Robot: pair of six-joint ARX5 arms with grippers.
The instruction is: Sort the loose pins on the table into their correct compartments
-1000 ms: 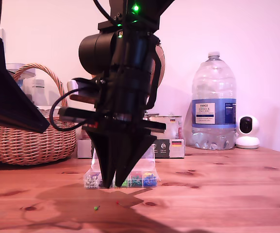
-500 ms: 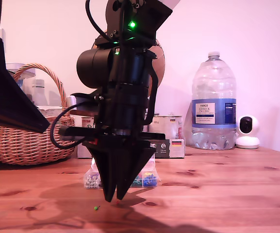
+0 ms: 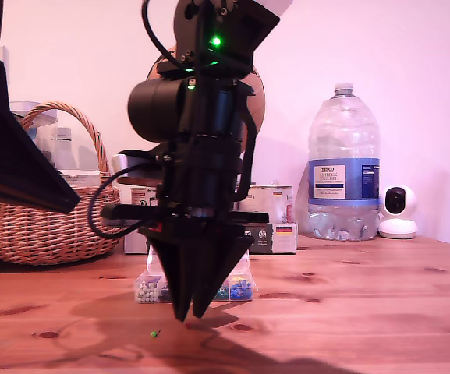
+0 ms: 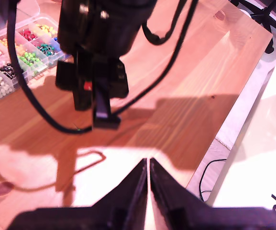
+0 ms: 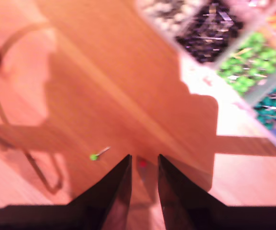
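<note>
Second gripper [image 3: 191,316] hides organiser box [image 3: 240,288] middle; basket [image 3: 49,226] behind.

**Bright light, dark shadows**

Warm light is shining on the table [image 3: 380,312], and the arms are throwing dark shadows across it. White glare is washing out patches in both wrist views. The second wrist view is looking blurry

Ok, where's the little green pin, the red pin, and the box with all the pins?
green pin [image 5: 94,156], second wrist view, on its round head.
red pin [image 5: 142,163], second wrist view, on its head between my second gripper's fingers.
pin box [image 4: 14,56], first wrist view, on its compartments.
</note>
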